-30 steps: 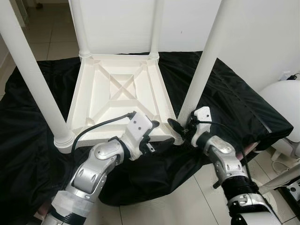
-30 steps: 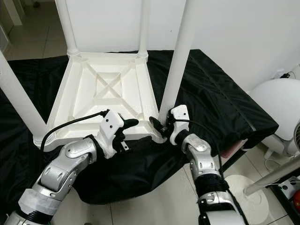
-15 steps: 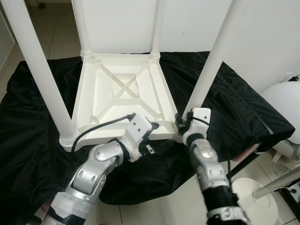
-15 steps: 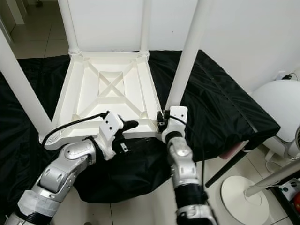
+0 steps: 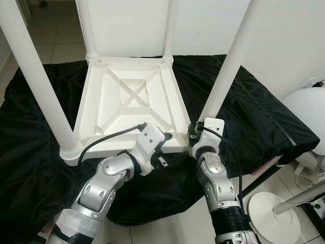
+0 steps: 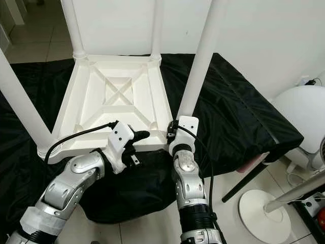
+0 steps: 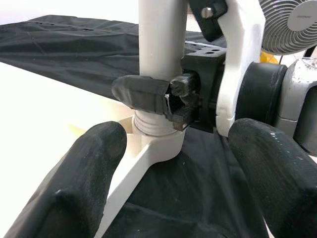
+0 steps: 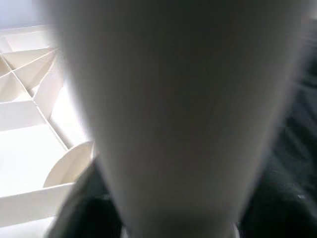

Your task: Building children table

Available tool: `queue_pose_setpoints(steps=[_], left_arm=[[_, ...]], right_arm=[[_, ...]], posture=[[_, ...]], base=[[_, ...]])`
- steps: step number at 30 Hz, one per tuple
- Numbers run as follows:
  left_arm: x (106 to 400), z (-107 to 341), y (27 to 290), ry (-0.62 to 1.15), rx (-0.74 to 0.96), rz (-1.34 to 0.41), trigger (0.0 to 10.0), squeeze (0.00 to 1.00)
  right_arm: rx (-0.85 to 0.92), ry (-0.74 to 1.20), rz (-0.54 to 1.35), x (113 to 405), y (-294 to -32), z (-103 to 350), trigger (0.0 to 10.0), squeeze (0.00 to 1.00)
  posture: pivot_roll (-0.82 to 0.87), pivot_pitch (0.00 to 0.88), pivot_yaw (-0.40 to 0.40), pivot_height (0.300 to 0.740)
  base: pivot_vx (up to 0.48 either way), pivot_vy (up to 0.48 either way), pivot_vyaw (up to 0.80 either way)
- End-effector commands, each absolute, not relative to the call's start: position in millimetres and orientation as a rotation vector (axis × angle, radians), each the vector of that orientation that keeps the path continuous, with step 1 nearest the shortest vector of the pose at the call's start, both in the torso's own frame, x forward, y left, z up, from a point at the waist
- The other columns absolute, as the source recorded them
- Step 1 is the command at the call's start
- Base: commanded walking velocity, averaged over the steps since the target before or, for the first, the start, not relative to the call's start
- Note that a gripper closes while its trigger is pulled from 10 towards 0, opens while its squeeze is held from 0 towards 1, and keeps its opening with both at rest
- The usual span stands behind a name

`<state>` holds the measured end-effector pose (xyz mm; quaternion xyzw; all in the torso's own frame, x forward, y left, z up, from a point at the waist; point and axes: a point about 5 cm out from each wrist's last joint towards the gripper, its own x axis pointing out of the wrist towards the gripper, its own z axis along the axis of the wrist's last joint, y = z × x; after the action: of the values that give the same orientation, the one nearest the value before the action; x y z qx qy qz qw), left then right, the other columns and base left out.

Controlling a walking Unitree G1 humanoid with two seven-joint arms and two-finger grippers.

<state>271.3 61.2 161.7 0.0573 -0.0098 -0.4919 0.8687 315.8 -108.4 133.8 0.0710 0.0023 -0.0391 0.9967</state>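
Observation:
A white plastic children's table (image 5: 133, 96) lies upside down on a black cloth, its legs standing up. My right gripper (image 5: 194, 134) is at the foot of the near right leg (image 5: 228, 66), shut round it just above the corner socket. In the left wrist view one of its black fingers (image 7: 143, 94) wraps across that leg (image 7: 161, 39). My left gripper (image 5: 165, 150) is open at the table's front edge, pointing at the same corner and holding nothing. The right wrist view is close up against the leg (image 8: 173, 99).
The black cloth (image 5: 264, 112) covers a low platform, with tiled floor in front. The near left leg (image 5: 38, 86) and two far legs (image 5: 86, 30) stand upright. A round white appliance (image 5: 310, 112) and a white round stand base (image 5: 269, 206) are at the right.
My right arm has swung in from the right to stand straight below the near right leg, and its fingers have closed round the leg's foot. The left arm has stayed put.

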Motion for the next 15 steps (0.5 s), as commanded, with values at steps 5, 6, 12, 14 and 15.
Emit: queue_pose_setpoints(steps=[5, 6, 12, 14, 15], left_arm=[[269.6, 159.1, 60.8, -0.007, 0.12, -1.025, 10.0, 0.0], [269.4, 159.2, 60.7, -0.007, 0.119, -1.026, 10.0, 0.0], [269.3, 159.0, 61.3, -0.007, 0.124, -1.031, 10.0, 0.0], [269.1, 158.9, 61.3, -0.007, 0.127, -1.035, 10.0, 0.0], [269.1, 158.8, 61.1, -0.007, 0.129, -1.038, 10.0, 0.0]], right_arm=[[0.196, -0.033, -0.019, 310.4, -114.2, 137.0, 10.0, 1.0], [0.202, -0.036, 0.0, 309.3, -117.1, 137.4, 10.0, 1.0], [0.156, -0.049, 0.089, 303.0, -134.8, 135.2, 10.0, 0.0], [0.13, -0.058, 0.129, 301.3, -139.6, 134.3, 10.0, 0.0], [0.108, -0.068, 0.172, 299.7, -143.5, 133.7, 10.0, 0.0]], posture=[[-0.04, 0.0, -0.064, 0.74], [-0.04, 0.0, -0.064, 0.74], [-0.04, 0.0, -0.06, 0.74], [-0.04, 0.0, -0.058, 0.74], [-0.04, 0.0, -0.056, 0.74]], base=[[0.0, 0.0, 0.0], [0.0, 0.0, 0.0], [0.0, 0.0, 0.0], [0.0, 0.0, 0.0], [0.0, 0.0, 0.0]])
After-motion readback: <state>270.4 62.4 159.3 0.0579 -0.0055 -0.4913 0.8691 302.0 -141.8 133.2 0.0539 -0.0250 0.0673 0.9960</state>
